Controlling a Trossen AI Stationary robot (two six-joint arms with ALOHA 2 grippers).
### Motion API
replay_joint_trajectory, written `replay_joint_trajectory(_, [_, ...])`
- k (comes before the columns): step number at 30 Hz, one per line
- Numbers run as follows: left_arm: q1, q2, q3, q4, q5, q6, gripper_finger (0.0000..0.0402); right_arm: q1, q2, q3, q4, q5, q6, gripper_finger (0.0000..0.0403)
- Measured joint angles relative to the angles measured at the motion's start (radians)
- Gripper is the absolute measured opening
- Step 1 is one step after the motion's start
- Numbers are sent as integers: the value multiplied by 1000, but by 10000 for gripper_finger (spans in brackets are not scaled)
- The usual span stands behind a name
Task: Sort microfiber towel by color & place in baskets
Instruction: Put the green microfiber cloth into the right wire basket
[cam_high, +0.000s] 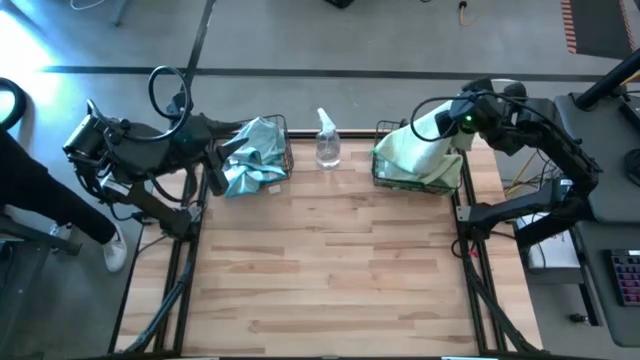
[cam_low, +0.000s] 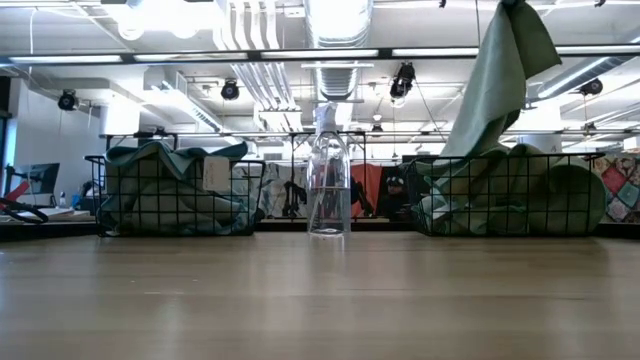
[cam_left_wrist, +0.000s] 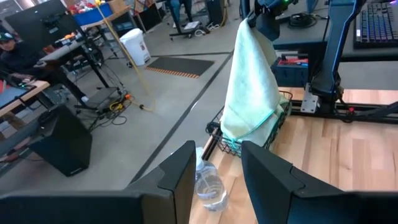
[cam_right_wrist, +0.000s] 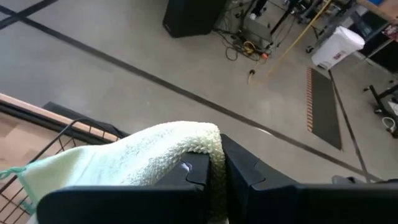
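The right gripper (cam_right_wrist: 217, 171) is up above the right basket (cam_high: 385, 172) at the back right of the table, fingers pinched on a corner of a pale yellow-green towel (cam_left_wrist: 249, 87), so the cloth hangs down with its lower end draped into that basket on top of more yellow-green towels (cam_low: 500, 195). The left gripper (cam_left_wrist: 214, 180) sits over by the left basket (cam_high: 283, 135) at the back left, fingers parted with nothing between them. That basket is stuffed with light blue towels (cam_high: 250, 155), some spilling over the front edge. A clear spray bottle (cam_high: 327, 140) stands upright between the two baskets. The wooden table (cam_high: 330, 270) is bare out front.
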Motion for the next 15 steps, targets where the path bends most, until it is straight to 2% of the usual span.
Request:
replay_joint_trajectory(6, [0, -1, 0, 1, 0, 2, 114, 0, 7, 0, 0, -1, -4, 36])
replay_joint_trajectory(15, [0, -2, 0, -6, 0, 3, 114, 0, 8, 0, 1, -1, -11, 91])
